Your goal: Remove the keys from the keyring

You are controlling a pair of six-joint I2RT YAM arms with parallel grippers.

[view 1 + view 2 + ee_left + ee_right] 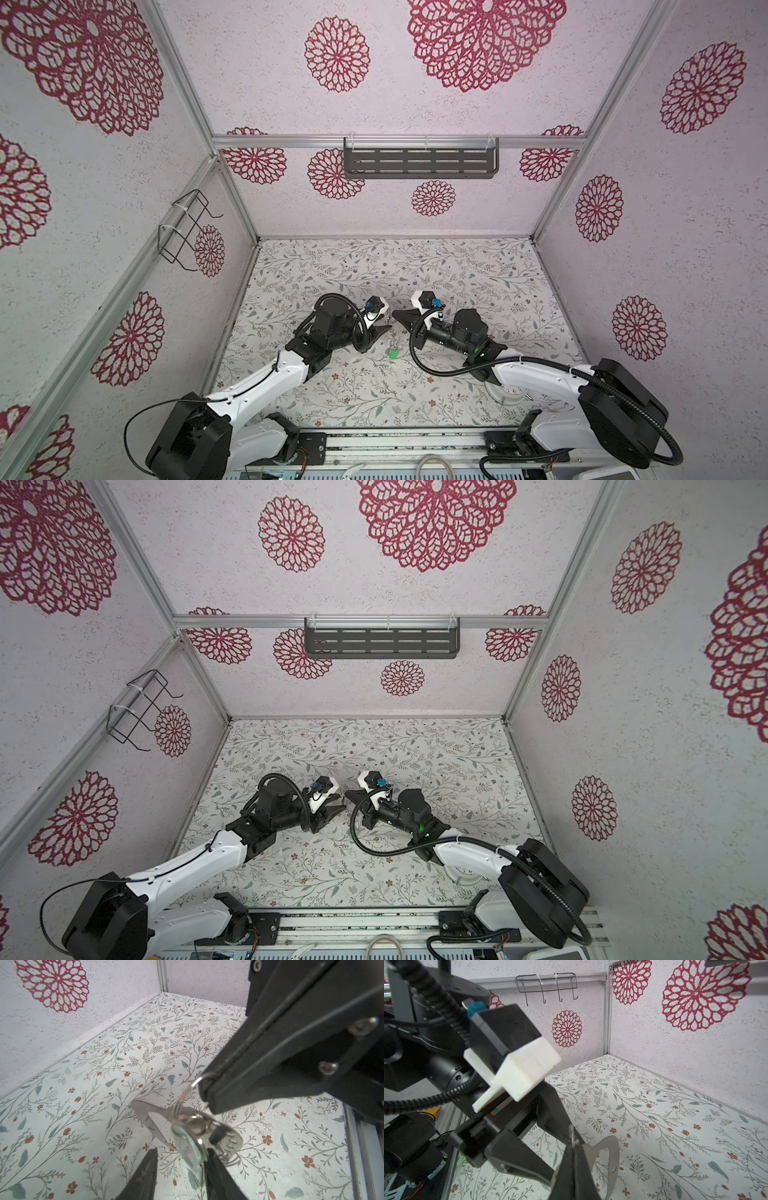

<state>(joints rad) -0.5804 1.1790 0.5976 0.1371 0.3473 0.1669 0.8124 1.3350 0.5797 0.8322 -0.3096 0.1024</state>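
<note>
Key one [188,1147], pale-tagged, hangs with your single keyring [141,1109] below the right gripper [207,1093], which pinches one wire ring [187,1089]; left gripper [181,1153] straddles it, half-spread; key two [393,354], green-tagged, near the right gripper.

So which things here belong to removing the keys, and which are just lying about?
Job: flat grey metal keyring; key with pale tag; key with green tag; shut right hand holding thin wire ring.
Idle: round white clock; dark slotted wall shelf; black wire hook rack.
</note>
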